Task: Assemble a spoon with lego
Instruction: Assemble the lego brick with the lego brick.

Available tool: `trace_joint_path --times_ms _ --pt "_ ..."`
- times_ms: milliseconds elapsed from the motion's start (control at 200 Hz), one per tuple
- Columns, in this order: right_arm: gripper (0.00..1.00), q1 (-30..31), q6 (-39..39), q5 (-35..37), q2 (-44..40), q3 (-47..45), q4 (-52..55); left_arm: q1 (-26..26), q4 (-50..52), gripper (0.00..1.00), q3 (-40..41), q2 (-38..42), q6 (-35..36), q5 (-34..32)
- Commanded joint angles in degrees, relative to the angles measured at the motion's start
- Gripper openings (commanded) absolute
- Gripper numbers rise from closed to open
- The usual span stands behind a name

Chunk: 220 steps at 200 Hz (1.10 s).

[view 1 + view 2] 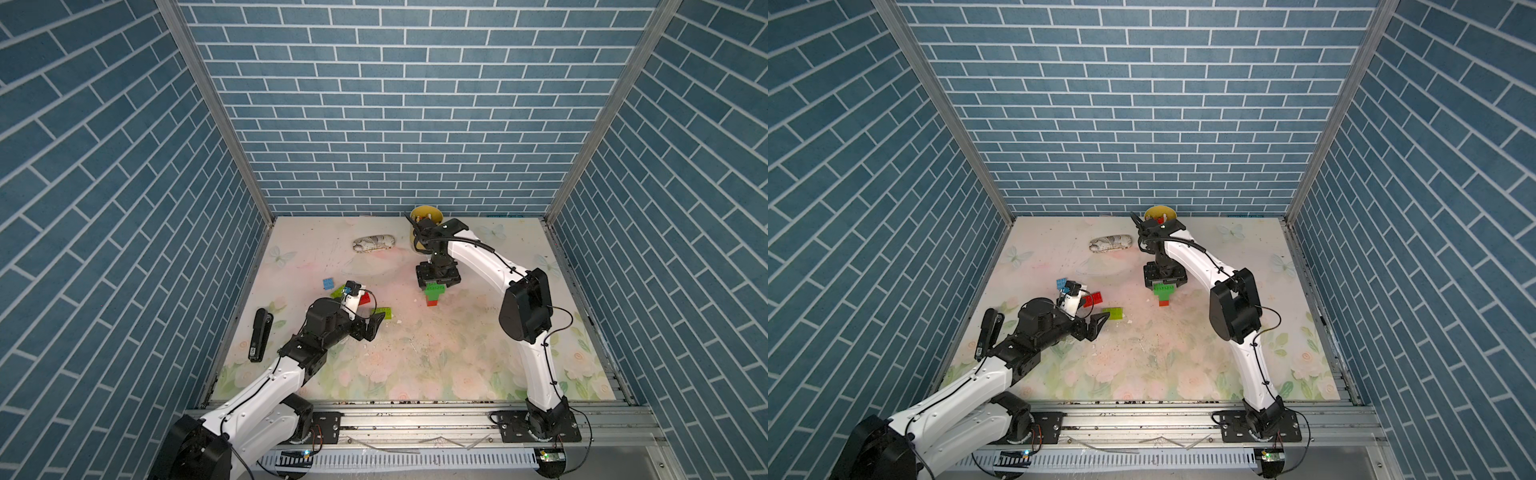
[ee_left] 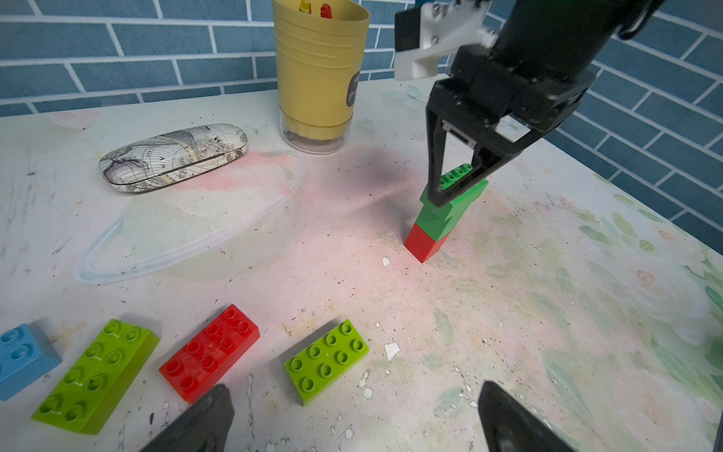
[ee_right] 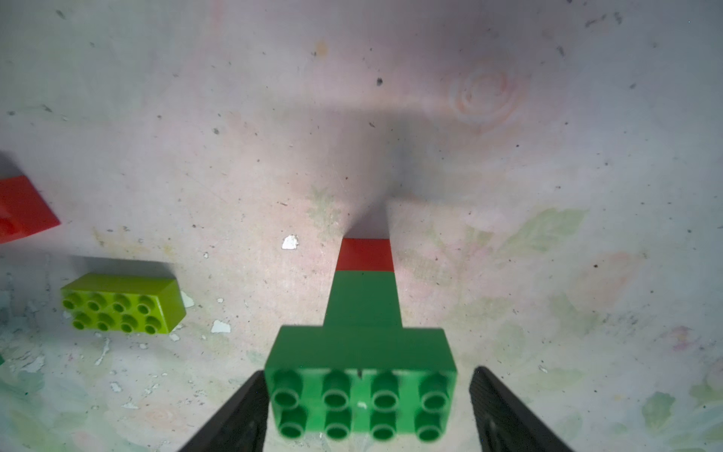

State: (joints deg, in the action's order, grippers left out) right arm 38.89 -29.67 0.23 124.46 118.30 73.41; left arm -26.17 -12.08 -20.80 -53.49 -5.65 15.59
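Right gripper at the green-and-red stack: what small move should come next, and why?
Probably lift the right gripper straight up. Its jaws stand open around the wide green brick, a gap shows at one side, and the stack stands upright.

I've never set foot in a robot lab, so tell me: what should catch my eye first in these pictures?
A small tower of bricks, red at the bottom and green above, stands upright mid-table. The right claw is open, with a finger on either side of the tower's wide top. Near the open left claw, loose bricks in lime, red and light blue lie flat in a row.
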Motion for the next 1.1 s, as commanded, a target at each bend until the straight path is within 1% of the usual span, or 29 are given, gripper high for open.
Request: trace_joint_path --times_ms 0,70,180,290,350,380,415,440,740,1095 --pt "0.82 0.32 0.08 2.14 -7.66 -0.45 2.89 -0.26 2.91 0.99 -2.02 0.35 -0.4 -2.08" --pt "0.82 0.38 2.25 0.94 -9.64 -1.25 2.1 -0.19 4.03 0.99 -2.61 0.5 -0.49 -2.88" --pt "0.84 -0.05 6.47 -2.42 -12.04 -5.1 -2.94 -0.24 5.46 0.99 -3.2 0.6 -0.74 -3.28" --pt "0.86 -0.76 8.58 -7.31 -9.59 -3.93 -5.81 -0.28 5.73 0.99 -3.33 0.71 -0.94 -3.11" --pt "0.88 -0.71 9.64 -9.38 -7.02 -1.18 -5.78 -0.25 5.75 0.99 -3.32 0.68 -1.03 -3.0" --pt "0.9 -0.76 10.07 -10.06 -5.71 0.19 -5.51 -0.26 5.91 0.99 -3.46 0.67 -1.03 -3.02" --pt "0.97 -0.75 10.37 -10.35 -4.57 1.14 -5.7 -0.28 6.1 0.99 -3.52 0.69 -1.03 -2.94" --pt "0.99 -0.7 10.65 -10.53 -3.91 1.56 -5.88 -0.23 6.23 0.99 -3.56 0.76 -1.03 -2.92" --pt "0.99 -0.91 12.79 -9.15 0.53 3.22 -5.3 -0.22 6.49 0.99 -3.77 0.15 -1.11 -2.86" --pt "0.99 -1.08 12.01 -9.57 0.57 1.15 -5.36 -0.2 6.7 0.99 -3.55 -0.19 -1.12 -3.29"
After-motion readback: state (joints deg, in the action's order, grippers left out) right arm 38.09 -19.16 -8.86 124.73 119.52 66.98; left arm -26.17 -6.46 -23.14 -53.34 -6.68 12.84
